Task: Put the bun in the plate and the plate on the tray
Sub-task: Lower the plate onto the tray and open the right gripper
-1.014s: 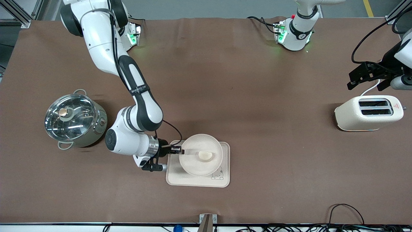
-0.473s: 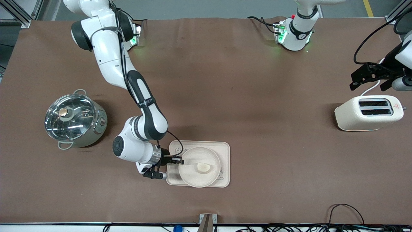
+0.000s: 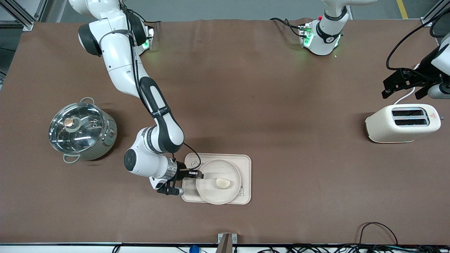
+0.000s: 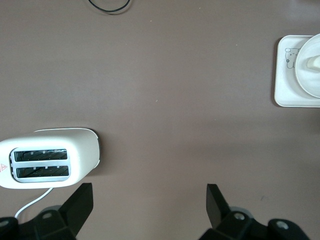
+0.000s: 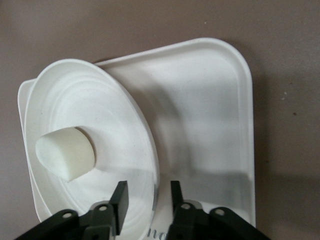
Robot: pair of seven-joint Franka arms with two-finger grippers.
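— Bun (image 3: 223, 183) position?

— It lies in the plate (image 3: 211, 193), and the plate sits over the tray (image 3: 246, 163), toward the edge nearer the front camera.

— And your pincer?

— My right gripper (image 5: 147, 200) is letting go of the plate's rim at the tray's end toward my base, having steered the dish without touching the bun. I judge backing away comes next.

— The other arm?

— My left gripper (image 4: 150, 197) waits spread, over the table by the toaster (image 3: 402, 123).

bun (image 3: 223, 182): cream-white
plate (image 3: 211, 193): plain cream-beige
tray (image 3: 246, 165): cream, small rabbit drawing
toaster (image 3: 379, 128): cream
table (image 3: 267, 88): brown
pot (image 3: 81, 130): silver
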